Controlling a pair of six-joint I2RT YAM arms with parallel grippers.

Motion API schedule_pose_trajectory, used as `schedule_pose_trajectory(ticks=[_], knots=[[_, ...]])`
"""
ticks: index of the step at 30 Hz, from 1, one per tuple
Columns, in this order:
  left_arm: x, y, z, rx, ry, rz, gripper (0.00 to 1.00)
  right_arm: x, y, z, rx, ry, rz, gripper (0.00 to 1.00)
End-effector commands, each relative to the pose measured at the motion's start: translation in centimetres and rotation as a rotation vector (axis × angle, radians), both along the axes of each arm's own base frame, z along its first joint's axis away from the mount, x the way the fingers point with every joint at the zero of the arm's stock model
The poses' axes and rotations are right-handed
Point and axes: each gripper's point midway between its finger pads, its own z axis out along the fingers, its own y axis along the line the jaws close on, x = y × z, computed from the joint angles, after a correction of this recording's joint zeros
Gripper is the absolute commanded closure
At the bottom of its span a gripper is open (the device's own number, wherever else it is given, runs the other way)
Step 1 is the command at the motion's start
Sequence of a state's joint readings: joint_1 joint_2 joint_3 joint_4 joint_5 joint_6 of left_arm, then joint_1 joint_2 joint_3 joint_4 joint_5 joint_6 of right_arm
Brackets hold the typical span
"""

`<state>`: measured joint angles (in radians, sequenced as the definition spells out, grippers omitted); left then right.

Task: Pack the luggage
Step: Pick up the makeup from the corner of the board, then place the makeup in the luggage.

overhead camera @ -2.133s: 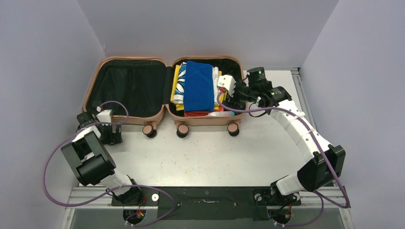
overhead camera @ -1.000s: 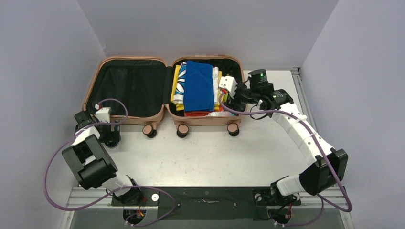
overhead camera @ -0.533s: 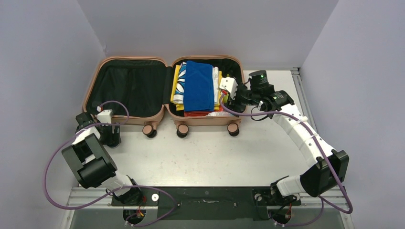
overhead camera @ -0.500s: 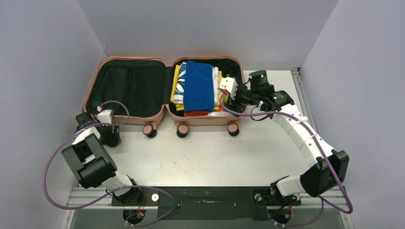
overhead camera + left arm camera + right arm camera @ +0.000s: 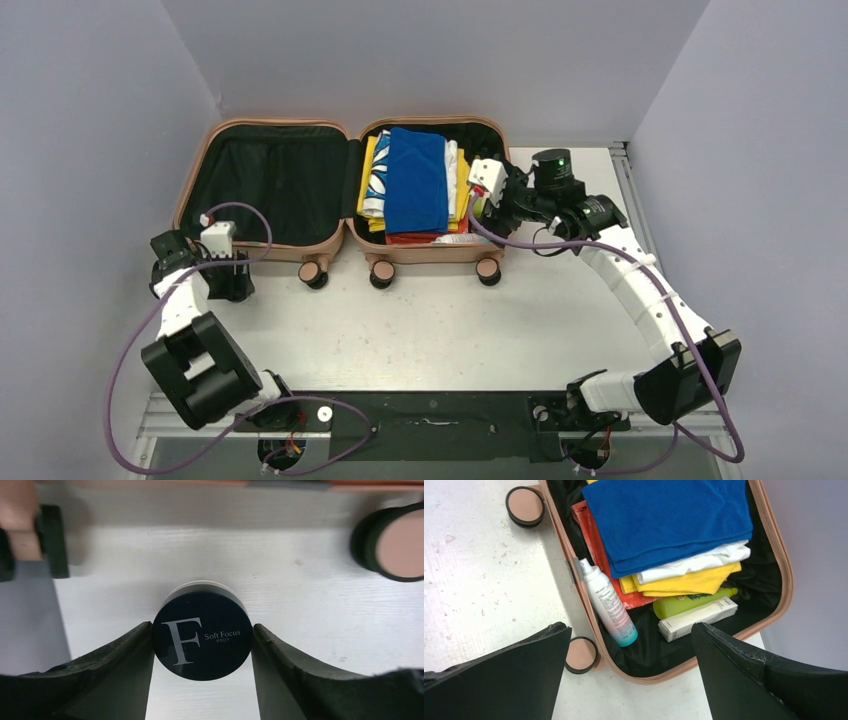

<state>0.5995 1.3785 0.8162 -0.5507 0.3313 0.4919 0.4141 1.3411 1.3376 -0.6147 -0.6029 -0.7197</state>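
The luggage (image 5: pixel 425 252) lies open and flat at the back of the table, a salmon-pink clamshell with black lining. Its right shell holds a blue towel (image 5: pixel 415 180), more folded cloths, a spray bottle (image 5: pixel 606 602), a green tube (image 5: pixel 694 602) and a white box (image 5: pixel 698 619). The left shell (image 5: pixel 265 185) shows only lining. My left gripper (image 5: pixel 202 630) is a little above the table in front of the left shell, both fingers against a round black jar (image 5: pixel 200 650) marked "F Soft Focus". My right gripper (image 5: pixel 631 629) hovers open and empty above the right shell's near right corner.
Pink-and-black caster wheels (image 5: pixel 581 655) stick out of the luggage's front edge, and one (image 5: pixel 395 542) sits close to the jar on its right. Grey walls close in the table on the left, back and right. Bare white tabletop (image 5: pixel 440 320) lies between the luggage and the arm bases.
The left fingers have closed in onto the black jar. The right gripper has opened wider but hardly moved.
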Motion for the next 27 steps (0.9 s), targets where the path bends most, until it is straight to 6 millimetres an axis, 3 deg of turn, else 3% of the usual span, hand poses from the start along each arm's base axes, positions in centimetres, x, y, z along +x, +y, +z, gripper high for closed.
schedule_pose_trajectory(ticks=[1,7,11,15,21,22,27], knots=[[1.6,-2.1,7.1,0.036,-0.162,-0.099,0.93,0.9,-1.9,2.7,0.06,-0.073,-0.084,0.06],[2.6,-7.8,12.8,0.125,-0.258,-0.242,0.93,2.6,-5.4,3.3,0.104,-0.107,-0.26,0.08],[5.3,-13.3,16.3,0.163,-0.318,-0.359,0.92,4.9,-9.3,3.9,0.172,-0.121,-0.456,0.09],[8.5,-20.3,19.1,0.141,-0.345,-0.515,0.92,6.6,-14.0,3.8,0.235,-0.096,-0.63,0.09],[12.3,-31.6,20.9,0.171,-0.365,-0.74,0.92,7.8,-20.1,2.6,0.286,-0.044,-0.841,0.09],[12.9,-33.7,20.1,0.168,-0.345,-0.781,0.92,7.9,-20.8,2.2,0.292,-0.033,-0.866,0.09],[14.1,-43.7,19.7,0.049,-0.336,-0.941,0.92,8.1,-23.4,0.5,0.321,0.018,-0.952,0.09]])
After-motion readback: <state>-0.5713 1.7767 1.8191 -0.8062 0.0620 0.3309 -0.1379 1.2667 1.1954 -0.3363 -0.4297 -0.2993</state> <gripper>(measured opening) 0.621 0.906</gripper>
